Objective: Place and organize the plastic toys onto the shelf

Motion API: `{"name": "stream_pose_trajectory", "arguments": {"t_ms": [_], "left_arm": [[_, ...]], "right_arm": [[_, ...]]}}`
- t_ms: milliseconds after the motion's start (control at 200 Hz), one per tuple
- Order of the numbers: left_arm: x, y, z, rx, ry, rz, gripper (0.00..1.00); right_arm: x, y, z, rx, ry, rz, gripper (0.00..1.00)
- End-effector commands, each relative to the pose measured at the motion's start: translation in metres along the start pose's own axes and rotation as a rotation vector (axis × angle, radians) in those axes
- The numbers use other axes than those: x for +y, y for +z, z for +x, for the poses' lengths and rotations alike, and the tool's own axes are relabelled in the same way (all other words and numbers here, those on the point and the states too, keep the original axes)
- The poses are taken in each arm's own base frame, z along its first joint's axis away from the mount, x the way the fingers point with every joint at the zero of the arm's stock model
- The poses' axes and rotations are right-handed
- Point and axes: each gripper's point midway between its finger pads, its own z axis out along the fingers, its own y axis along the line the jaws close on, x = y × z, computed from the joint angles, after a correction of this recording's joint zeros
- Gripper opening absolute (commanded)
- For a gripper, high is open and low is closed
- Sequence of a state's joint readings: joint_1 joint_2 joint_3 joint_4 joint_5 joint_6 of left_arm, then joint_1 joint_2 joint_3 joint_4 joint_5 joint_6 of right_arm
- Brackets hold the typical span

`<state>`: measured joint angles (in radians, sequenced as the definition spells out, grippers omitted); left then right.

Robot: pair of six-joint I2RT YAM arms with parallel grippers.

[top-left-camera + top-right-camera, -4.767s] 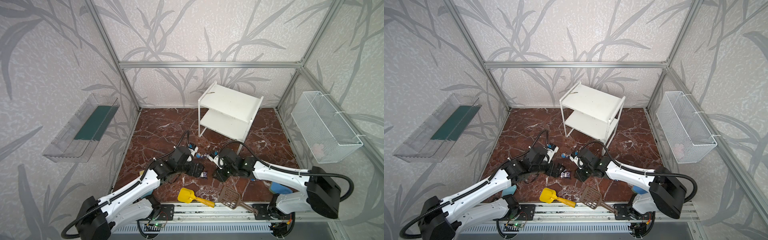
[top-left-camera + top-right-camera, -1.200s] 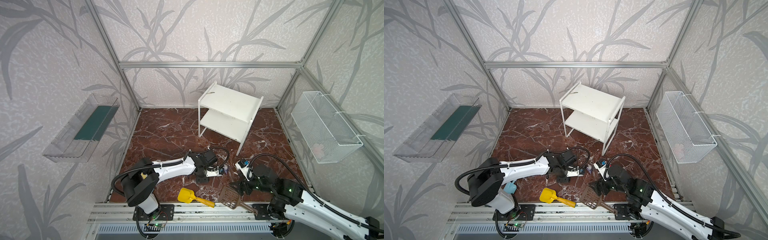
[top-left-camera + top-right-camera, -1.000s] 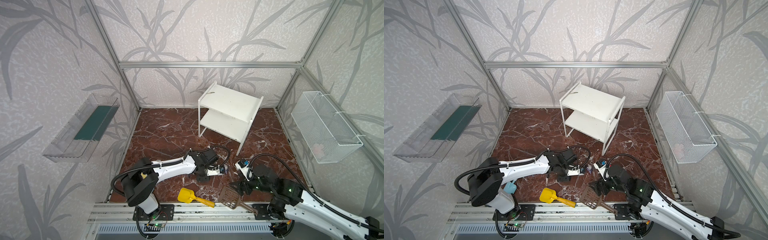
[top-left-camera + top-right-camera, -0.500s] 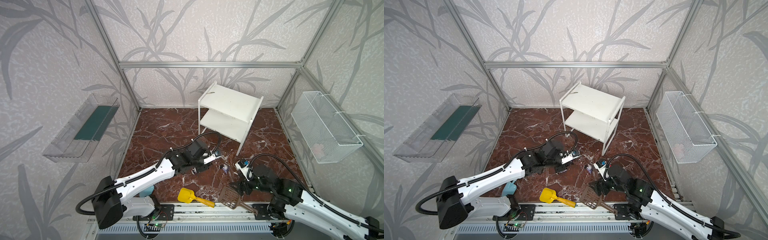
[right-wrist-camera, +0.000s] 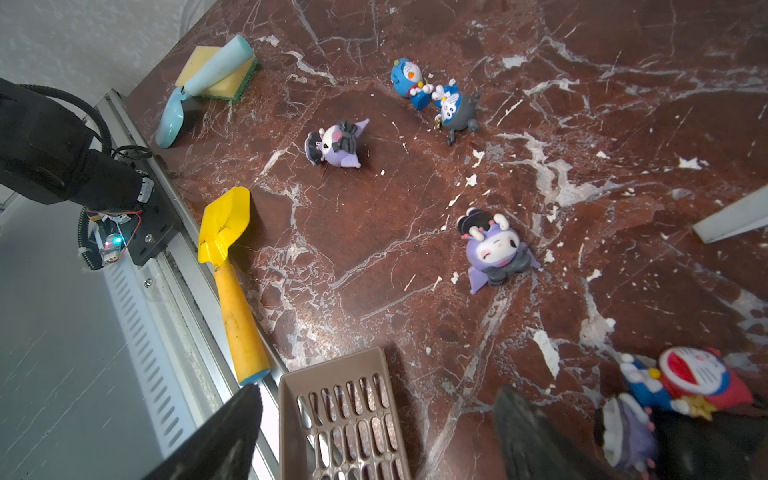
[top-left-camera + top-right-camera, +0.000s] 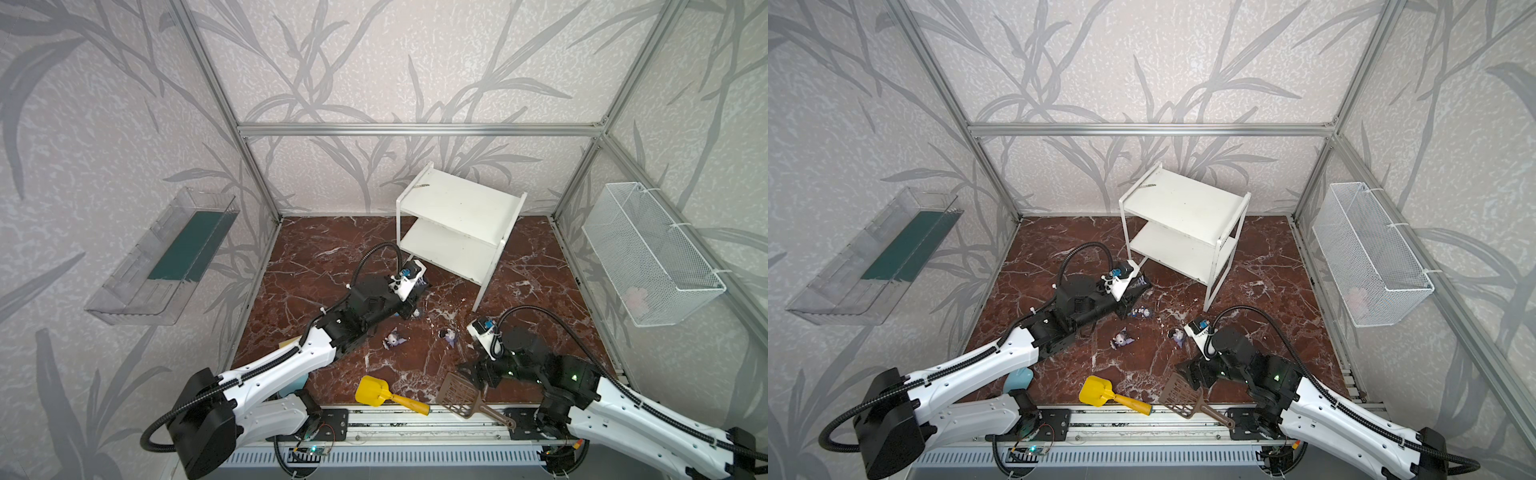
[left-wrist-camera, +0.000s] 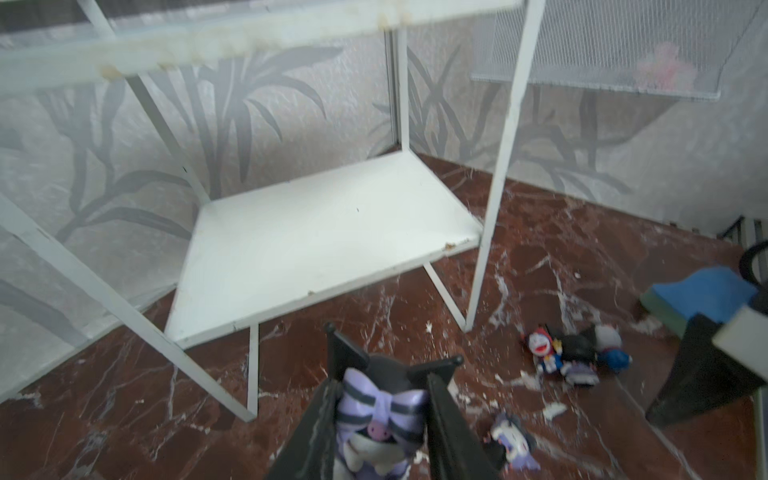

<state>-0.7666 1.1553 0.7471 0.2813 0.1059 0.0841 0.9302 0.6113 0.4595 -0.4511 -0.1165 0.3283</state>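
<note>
A purple pointed-ear figurine (image 7: 378, 432) is clamped in the left gripper (image 7: 382, 386), just in front of the shelf's (image 6: 457, 208) lower tier; the right gripper (image 5: 376, 432) is held spread wide, grasping nothing, well in front of the shelf; a second purple figurine (image 5: 494, 249) is seen lying loose between them.

yellow scoop (image 6: 376, 390): desk (image 6: 324, 257) front edge | brown slotted scoop (image 6: 461, 392): beside it | wire basket (image 6: 648, 253): right wall | clear tray (image 6: 166, 257): left wall
</note>
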Motion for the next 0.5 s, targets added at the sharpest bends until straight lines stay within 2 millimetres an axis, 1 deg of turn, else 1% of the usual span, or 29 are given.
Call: {"name": "stream_pose_trajectory", "arguments": {"t_ms": [0,60,85,190,335,500], "left_arm": [[0.022,0.002,-0.047,-0.223,-0.077,-0.055,0.33],[0.03,0.006,-0.051,-0.256,-0.094,-0.065,0.33],[0.033,0.008,-0.054,-0.273,-0.101,-0.066,0.33],[0.045,0.018,-0.06,-0.323,-0.12,-0.078,0.32],[0.065,0.031,-0.064,-0.385,-0.155,-0.109,0.32],[0.075,0.049,-0.058,-0.402,-0.153,-0.12,0.3]], "right_arm": [[0.011,-0.011,-0.029,-0.083,-0.046,-0.021,0.9],[0.01,-0.014,-0.032,-0.088,-0.054,-0.011,0.95],[0.01,-0.014,-0.033,-0.089,-0.056,-0.007,1.0],[0.009,-0.016,-0.035,-0.097,-0.061,0.0,0.99],[0.01,-0.019,-0.037,-0.105,-0.061,0.0,0.99],[0.013,-0.025,-0.043,-0.13,-0.065,-0.006,0.99]]}}
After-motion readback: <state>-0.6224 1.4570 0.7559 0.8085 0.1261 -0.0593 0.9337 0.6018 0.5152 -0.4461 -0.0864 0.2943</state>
